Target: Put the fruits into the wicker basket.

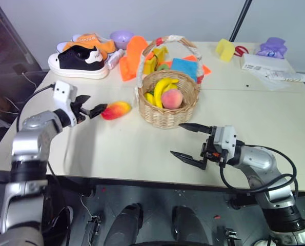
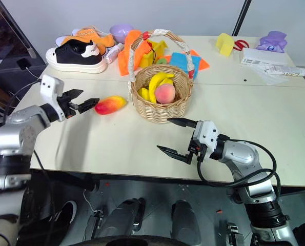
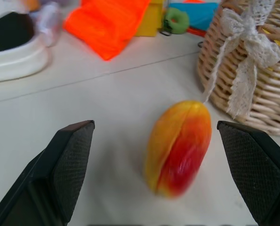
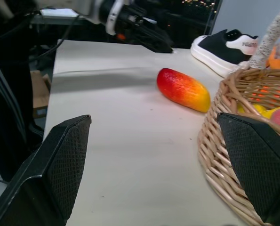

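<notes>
Red-and-yellow mango (image 1: 116, 109) lies left of centre beside the basket (image 1: 167, 100); the empty, wide-open left hand (image 1: 89, 108) should straddle it across its narrow width before closing.

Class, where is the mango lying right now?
In the left eye view the mango lies on the table, just left of the wicker basket, with the open left gripper at its left end.

Through my right wrist camera I see the mango (image 4: 183, 89) lying on the table (image 4: 130, 155) just beside the wicker basket (image 4: 234, 160), my fingers (image 4: 67, 160) spread wide.
</notes>
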Controlling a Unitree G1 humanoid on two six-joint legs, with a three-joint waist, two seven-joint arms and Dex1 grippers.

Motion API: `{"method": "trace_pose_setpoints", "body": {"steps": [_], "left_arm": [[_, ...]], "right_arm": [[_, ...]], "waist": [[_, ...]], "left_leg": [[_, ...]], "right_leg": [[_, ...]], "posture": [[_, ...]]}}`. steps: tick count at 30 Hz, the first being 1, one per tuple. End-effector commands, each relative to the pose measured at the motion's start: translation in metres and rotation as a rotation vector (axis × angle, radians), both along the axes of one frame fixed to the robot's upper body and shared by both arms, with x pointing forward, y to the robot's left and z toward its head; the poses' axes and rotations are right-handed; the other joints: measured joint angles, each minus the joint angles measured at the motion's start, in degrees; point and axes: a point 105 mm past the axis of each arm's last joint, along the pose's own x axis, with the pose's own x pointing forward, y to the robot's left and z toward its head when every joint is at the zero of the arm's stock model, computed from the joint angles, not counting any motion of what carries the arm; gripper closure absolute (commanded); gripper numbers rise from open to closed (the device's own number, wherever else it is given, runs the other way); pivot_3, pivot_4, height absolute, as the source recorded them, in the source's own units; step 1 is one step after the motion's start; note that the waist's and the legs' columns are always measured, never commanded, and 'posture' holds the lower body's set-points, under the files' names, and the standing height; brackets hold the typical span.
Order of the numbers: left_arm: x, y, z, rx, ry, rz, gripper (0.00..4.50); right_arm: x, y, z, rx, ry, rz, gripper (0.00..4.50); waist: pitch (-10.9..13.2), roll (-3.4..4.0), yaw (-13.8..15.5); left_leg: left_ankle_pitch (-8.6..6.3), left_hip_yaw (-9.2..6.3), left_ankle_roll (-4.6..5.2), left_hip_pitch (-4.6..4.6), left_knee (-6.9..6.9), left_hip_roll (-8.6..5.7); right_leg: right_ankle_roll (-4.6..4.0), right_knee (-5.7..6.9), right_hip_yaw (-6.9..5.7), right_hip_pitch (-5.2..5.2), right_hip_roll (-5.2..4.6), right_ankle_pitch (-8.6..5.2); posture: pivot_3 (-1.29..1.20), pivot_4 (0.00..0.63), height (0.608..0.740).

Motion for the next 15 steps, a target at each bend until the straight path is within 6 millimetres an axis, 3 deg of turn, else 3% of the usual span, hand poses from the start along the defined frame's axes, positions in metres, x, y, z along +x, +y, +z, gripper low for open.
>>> {"method": "trace_pose_setpoints", "body": {"steps": [1, 9, 15], "left_arm": [[0.010, -0.009, -0.007, 0.055, 0.029, -0.098, 0.03], [0.032, -0.030, -0.027, 0.166, 0.065, -0.181, 0.03], [0.036, -0.030, -0.036, 0.204, 0.094, -0.173, 0.03]], "right_arm": [[-0.002, 0.003, 0.010, 0.025, -0.053, -0.007, 0.00], [-0.006, 0.007, 0.013, 0.034, -0.063, -0.027, 0.00], [-0.005, -0.001, 0.010, 0.026, -0.061, -0.054, 0.00]], "waist": [[0.00, 0.00, -0.25], [0.03, -0.05, -1.04], [0.03, -0.05, -1.43]], "left_leg": [[0.00, 0.00, 0.00, 0.00, -0.01, 0.00], [0.01, -0.02, 0.01, -0.01, 0.01, -0.01], [0.02, -0.01, 0.02, -0.01, 0.01, -0.02]], "right_leg": [[0.00, 0.01, 0.00, -0.01, 0.00, 0.00], [0.02, 0.04, -0.01, 0.00, 0.02, 0.00], [0.04, 0.09, -0.01, -0.03, 0.03, 0.00]], "posture": [[0.00, 0.150, 0.740], [0.00, 0.150, 0.740], [0.00, 0.150, 0.740]]}}
